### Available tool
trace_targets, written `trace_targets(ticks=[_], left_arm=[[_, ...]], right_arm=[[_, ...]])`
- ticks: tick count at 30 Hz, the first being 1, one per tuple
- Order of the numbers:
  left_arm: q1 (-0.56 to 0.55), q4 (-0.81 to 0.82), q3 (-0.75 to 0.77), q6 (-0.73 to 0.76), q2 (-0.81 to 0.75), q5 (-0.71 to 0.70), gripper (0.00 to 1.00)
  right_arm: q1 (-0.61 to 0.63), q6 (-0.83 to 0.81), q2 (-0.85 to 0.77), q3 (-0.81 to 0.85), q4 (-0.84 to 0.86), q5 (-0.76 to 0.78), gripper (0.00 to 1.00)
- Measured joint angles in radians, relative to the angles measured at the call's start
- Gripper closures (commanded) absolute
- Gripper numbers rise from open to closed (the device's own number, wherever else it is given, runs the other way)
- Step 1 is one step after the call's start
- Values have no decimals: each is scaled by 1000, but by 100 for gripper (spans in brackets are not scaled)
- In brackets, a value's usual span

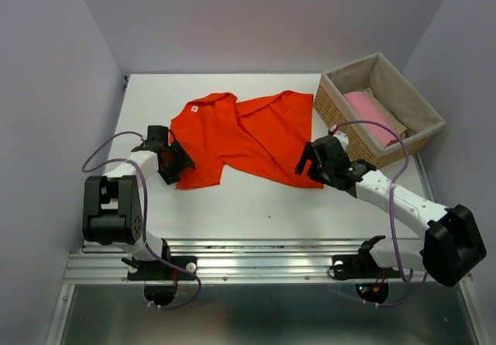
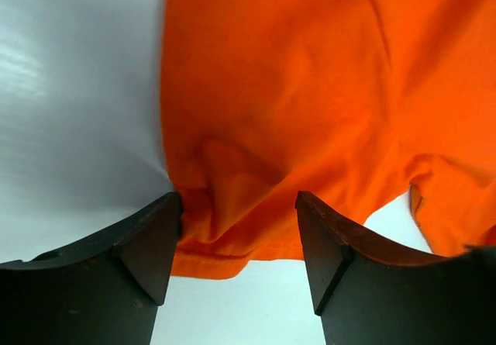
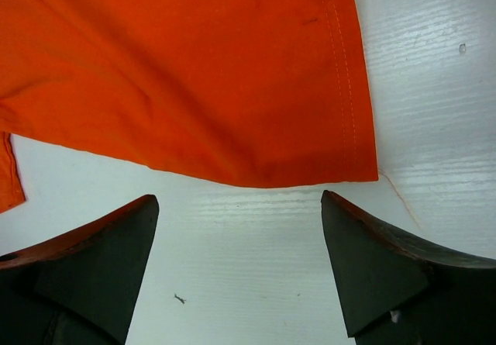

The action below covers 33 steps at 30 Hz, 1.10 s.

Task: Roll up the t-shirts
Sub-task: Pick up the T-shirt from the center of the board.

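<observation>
I am holding my left gripper (image 2: 239,205) low at the near left corner of the orange shirt (image 1: 248,132). Its jaws are standing moderately apart, astride the hem. A pucker of orange cloth is bulging up in the gap between them, and the left jaw is touching the cloth's edge. The jaws are not pinching anything.

My right gripper (image 3: 240,201) is hovering at the shirt's near right corner with its jaws spread wide. Both jaws are sitting over bare white surface (image 1: 256,205), just short of the stitched hem, and they are gripping nothing. A thin loose thread (image 3: 397,194) is trailing from that corner onto the surface.

The orange shirt is lying in the middle of the surface, between my two arms. It is spread out but rumpled, with its collar and small label toward the far left. A crease is running down its middle, and a strip of white surface is showing between two near edges of the cloth in my left wrist view.

At the far right a wicker basket (image 1: 339,120) is standing well apart from my left arm and just beyond my right gripper. A pink shirt (image 1: 370,116) is lying inside it, with a beige shirt (image 1: 396,118) showing beside it.
</observation>
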Motion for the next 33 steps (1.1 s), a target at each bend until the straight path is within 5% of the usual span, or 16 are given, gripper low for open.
trace_targets(ticks=[4,6,9,17,25,33], left_arm=[[-32,39,27,-6,44,27,40],[-49,53,41,-6,65,34,58],[-70,62,47,-5,89,44,100],[-79,47,46,-13,65,33,100],[-79,53,39,-48,-131,-4,100],[-77,44,39,-50,-155,-7,100]], right_arm=[[0,27,0,0,-1,3,7],[0,56,-4,-6,-1,5,7],[0,103,-20,-30,-2,5,7],[0,278,-98,-127,3,-3,9],[0,531,-189,-286,89,7,15],[0,675,-82,-336,219,24,20]])
